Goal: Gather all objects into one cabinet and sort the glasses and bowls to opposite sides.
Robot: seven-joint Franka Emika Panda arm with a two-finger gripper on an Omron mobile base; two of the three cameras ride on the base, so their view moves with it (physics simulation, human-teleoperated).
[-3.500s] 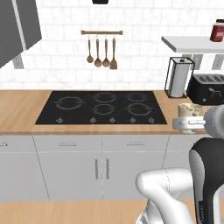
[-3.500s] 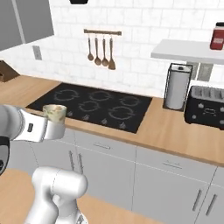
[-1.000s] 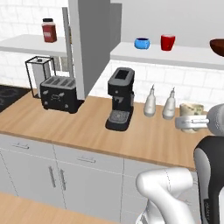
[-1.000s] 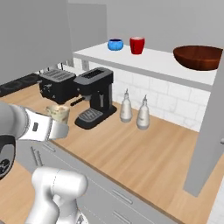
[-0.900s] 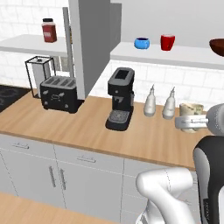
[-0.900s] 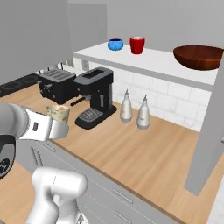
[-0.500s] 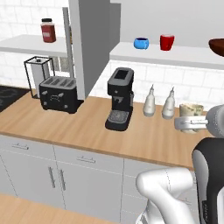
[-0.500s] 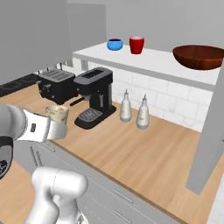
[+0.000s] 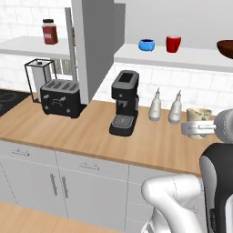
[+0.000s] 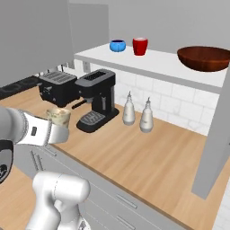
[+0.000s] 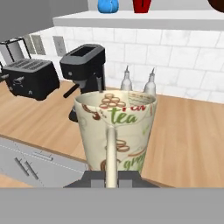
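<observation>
My gripper (image 9: 197, 129) (image 10: 57, 127) is shut on the glass, a beige tumbler (image 9: 199, 116) (image 10: 59, 115) (image 11: 127, 127) with printed lettering, held upright over the counter's front edge. The cabinet's white floor slab (image 9: 191, 58) (image 10: 157, 64) (image 11: 144, 19) runs above the counter. On it stand a blue mug (image 9: 146, 44) (image 10: 118, 45) (image 11: 108, 5) and a red cup (image 9: 173, 43) (image 10: 140, 46) (image 11: 141, 5) side by side. The dark red-brown bowl (image 9: 226, 48) (image 10: 204, 58) sits further right on the same slab.
A black coffee machine (image 9: 124, 103) (image 10: 95, 99) and two white bottles (image 9: 155, 105) (image 9: 175, 108) stand at the back of the wooden counter (image 9: 91, 134). A black toaster (image 9: 59, 97) is to the left. A dark-lidded jar (image 9: 49, 31) sits on a separate left shelf.
Since the oldest frames the base has driven right, from the hob to the cabinet. Over the last second nothing has visibly moved; the tumbler stays in the gripper.
</observation>
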